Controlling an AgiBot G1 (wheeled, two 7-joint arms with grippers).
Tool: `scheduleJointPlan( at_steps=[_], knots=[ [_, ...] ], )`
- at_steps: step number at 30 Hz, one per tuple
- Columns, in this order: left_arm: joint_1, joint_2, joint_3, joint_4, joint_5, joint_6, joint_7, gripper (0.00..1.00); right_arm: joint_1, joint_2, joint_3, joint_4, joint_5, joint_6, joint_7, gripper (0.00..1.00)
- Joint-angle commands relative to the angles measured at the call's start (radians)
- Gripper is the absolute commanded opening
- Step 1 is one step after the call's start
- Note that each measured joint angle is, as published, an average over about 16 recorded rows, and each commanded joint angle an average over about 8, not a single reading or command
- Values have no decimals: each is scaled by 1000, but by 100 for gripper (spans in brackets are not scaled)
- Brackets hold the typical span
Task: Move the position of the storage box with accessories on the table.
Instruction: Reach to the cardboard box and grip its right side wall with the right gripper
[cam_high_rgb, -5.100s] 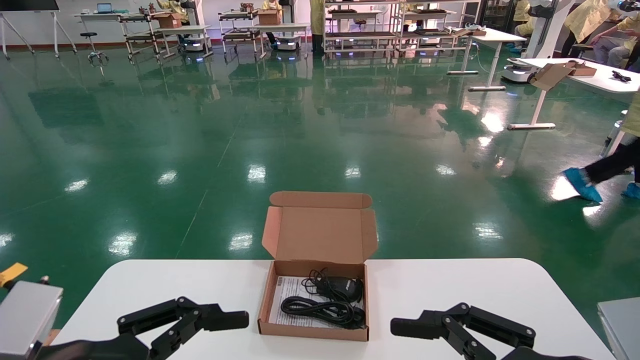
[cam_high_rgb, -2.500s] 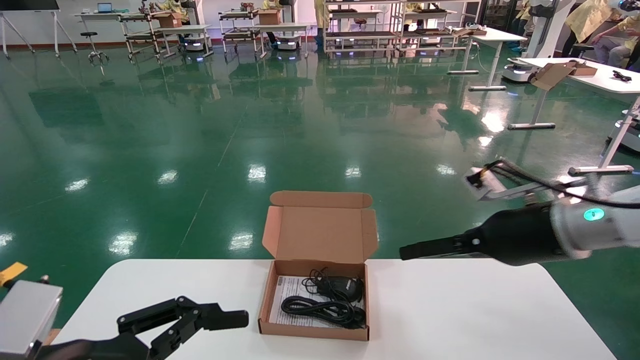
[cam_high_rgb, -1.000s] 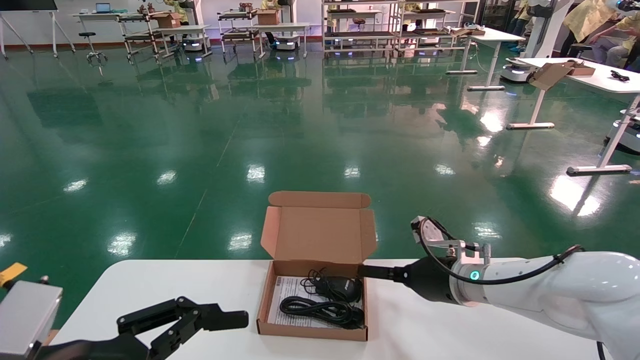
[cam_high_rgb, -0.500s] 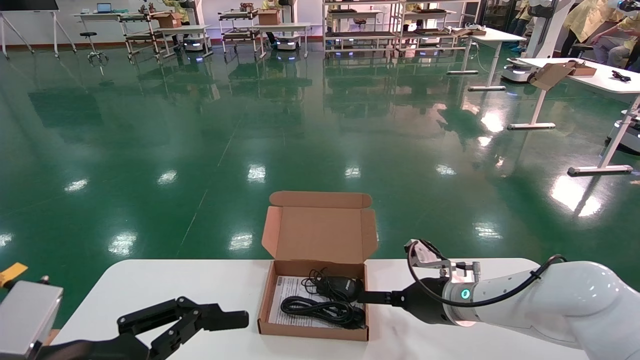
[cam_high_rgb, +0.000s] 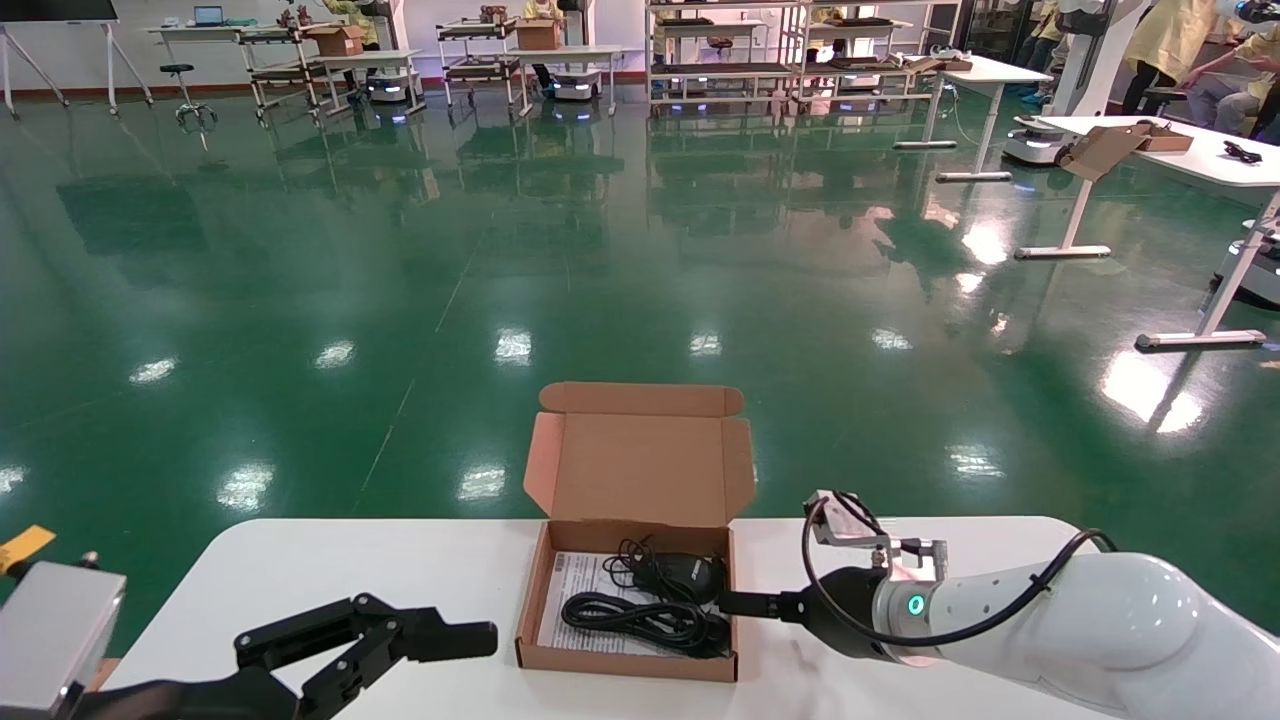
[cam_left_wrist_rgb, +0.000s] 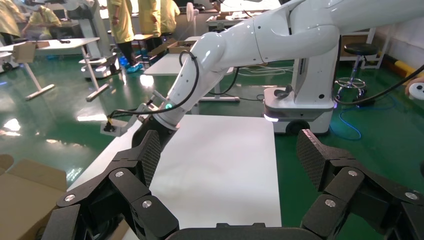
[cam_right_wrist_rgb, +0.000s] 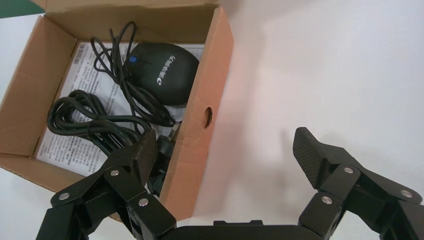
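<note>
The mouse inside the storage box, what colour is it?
Black, clearest in the right wrist view: the mouse.

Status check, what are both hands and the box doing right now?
Right hand open, straddling the storage box right wall. Left hand open, parked left of box. Mouse, cable inside; nothing blocking.

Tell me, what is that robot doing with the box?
The robot's right gripper has reached the open storage box on the white table. Its fingers are spread wide, one inside the box and one outside, straddling the side wall without squeezing it yet. Inside lie a black mouse, a coiled cable and a printed paper sheet. The left gripper waits open on the box's other side.
</note>
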Motion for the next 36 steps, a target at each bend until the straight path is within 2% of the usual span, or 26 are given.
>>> scheduleJointPlan(
  at_steps=[1,7,9,15,16,36],
  knots=[
    [0,0,0,0,0,0,0,100,-6,-1,-6,7,-2,8,10,100],
    [0,0,0,0,0,0,0,100,-18,-3,-31,41,-2,21,37,99],
    [0,0,0,0,0,0,0,100,-20,-3,-42,49,-4,27,46,82],
    [0,0,0,0,0,0,0,100,-25,-2,-73,63,-11,45,68,8],
    [0,0,0,0,0,0,0,100,-25,-1,-77,63,-11,48,70,2],
    [0,0,0,0,0,0,0,100,-30,2,-118,65,26,71,73,0]
  ],
)
